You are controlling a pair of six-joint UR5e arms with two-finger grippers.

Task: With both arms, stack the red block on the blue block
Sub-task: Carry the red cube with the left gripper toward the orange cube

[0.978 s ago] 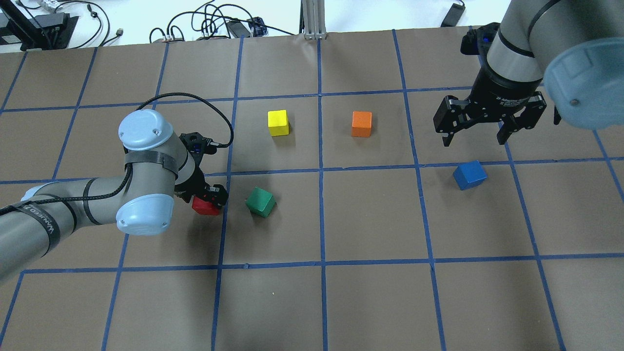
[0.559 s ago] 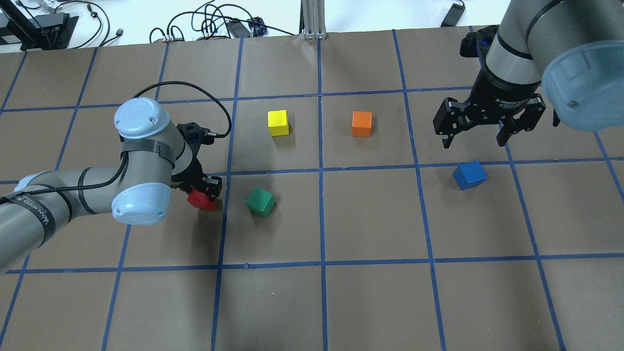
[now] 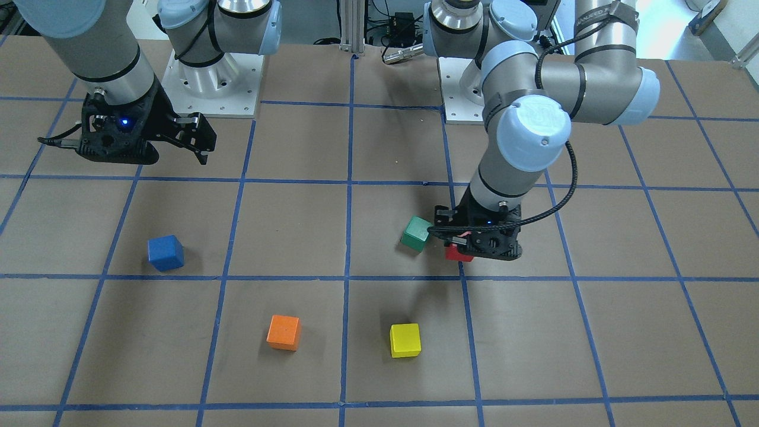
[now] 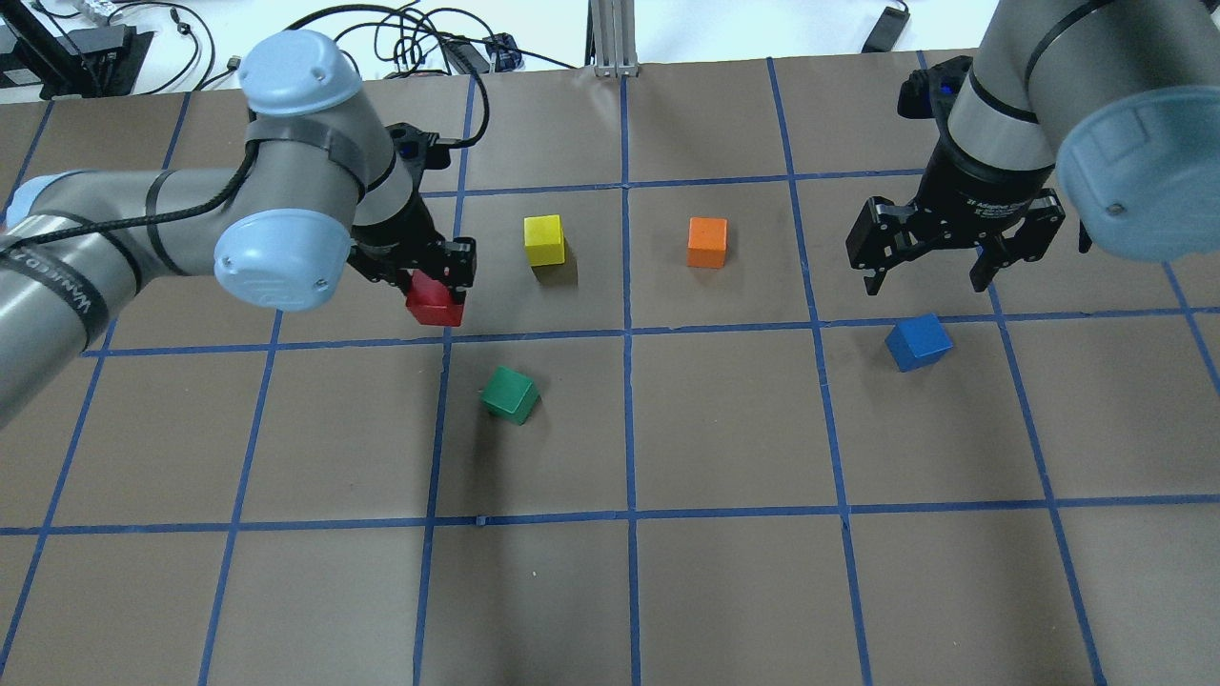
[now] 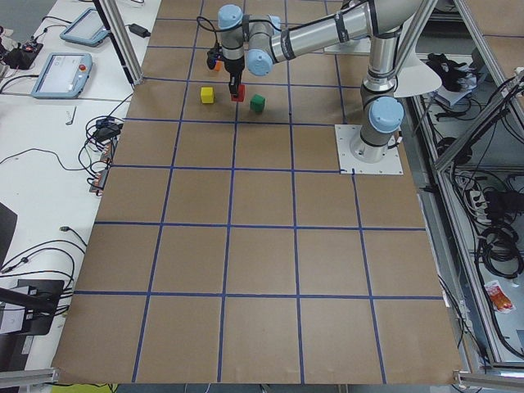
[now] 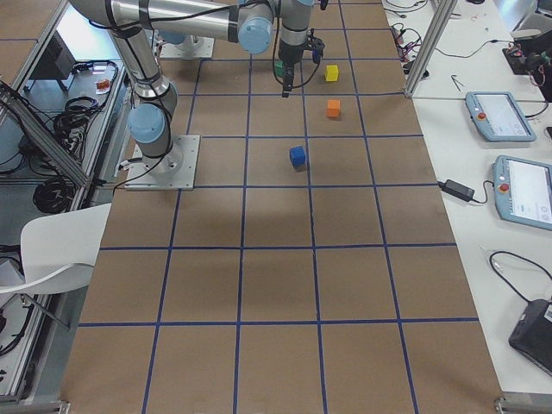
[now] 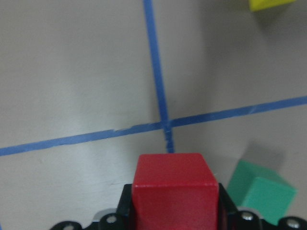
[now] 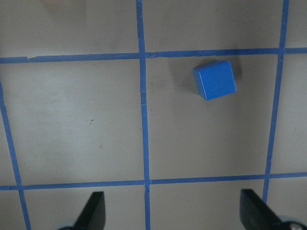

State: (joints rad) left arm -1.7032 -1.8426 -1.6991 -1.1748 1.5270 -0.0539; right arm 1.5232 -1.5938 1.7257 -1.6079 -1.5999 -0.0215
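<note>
Two arms over the table, one block lifted clear.
The left arm [image 4: 172, 219] reaches over the table's left half, and its left gripper [image 4: 437, 286] is clamped on the red block [image 4: 435, 307], held off the surface. The right gripper [image 4: 926, 278] hangs spread wide above the blue block [image 4: 918, 342], which lies flat toward the right edge.

blue block [image 4: 918, 342] stands apart; orange block [image 4: 706, 242] nearest, green block [image 4: 509, 394] farther.

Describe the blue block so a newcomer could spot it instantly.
On the blue-taped brown table, go to the robot's right half. Close by the open right pincer lies the blue block, the only blue cube, apart from the others.
</note>
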